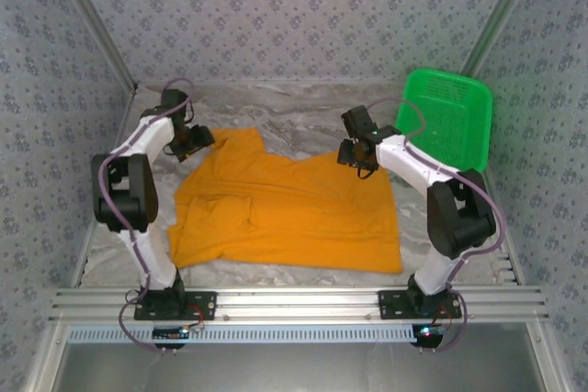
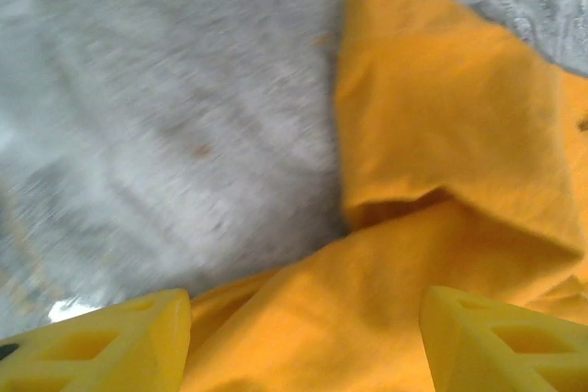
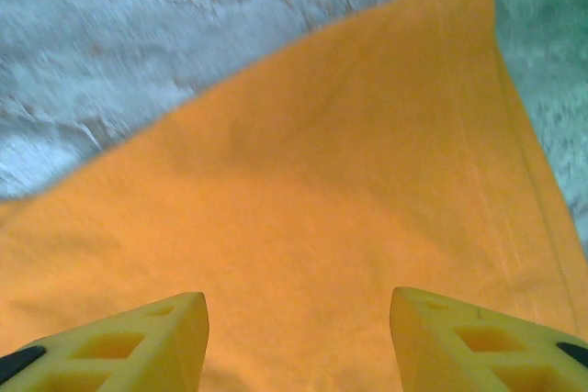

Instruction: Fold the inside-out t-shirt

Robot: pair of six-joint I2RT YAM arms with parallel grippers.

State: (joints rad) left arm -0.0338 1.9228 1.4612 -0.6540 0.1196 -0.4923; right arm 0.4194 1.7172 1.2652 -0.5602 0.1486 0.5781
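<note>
I see the t-shirt spread on the worktop; left pincer hangs released over its far-left corner; right pincer, likewise released, over its far-right edge.

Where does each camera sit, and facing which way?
Top: above and behind, facing down at table, shirt, basket; left arm and right arm show.
Left wrist: on the left arm, facing down at a folded shirt edge; left fingers show.
Right wrist: on the right arm, facing down at a flat shirt corner; right fingers show.
All share the shirt.
</note>
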